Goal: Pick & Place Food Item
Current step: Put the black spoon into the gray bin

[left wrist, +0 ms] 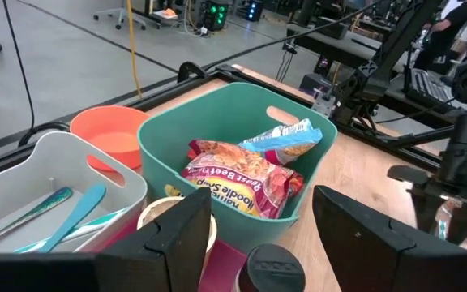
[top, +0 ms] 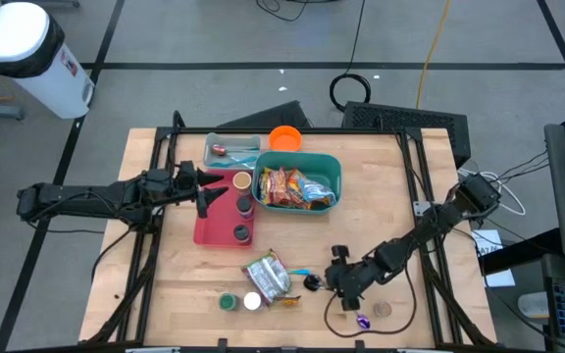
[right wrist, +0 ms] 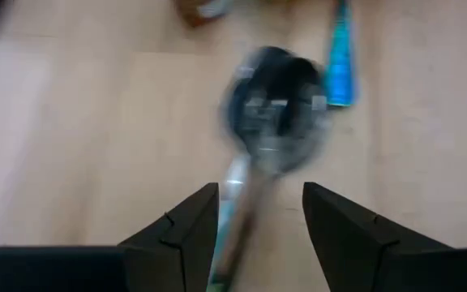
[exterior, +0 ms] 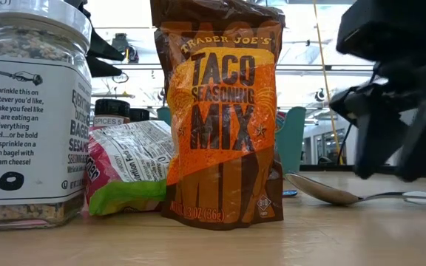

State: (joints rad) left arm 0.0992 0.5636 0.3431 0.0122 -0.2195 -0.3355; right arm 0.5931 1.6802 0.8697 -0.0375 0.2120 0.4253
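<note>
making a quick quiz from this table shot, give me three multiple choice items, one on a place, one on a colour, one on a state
1. Where do the noodle soup packets lie?
A. in the teal bin
B. on the red tray
C. in the white cutlery tray

2. What colour is the bowl behind the teal bin?
A. blue
B. orange
C. black

3. How does the right claw stand?
A. shut on the taco seasoning bag
B. open over the spoon, holding nothing
C. shut on a jar

Answers:
1 A: the noodle soup packets sit inside the teal bin.
2 B: the bowl at the bin's back corner is orange.
3 B: the right claw has its fingers apart, with the spoon on the table beyond them, while the taco seasoning bag stands untouched.
</note>
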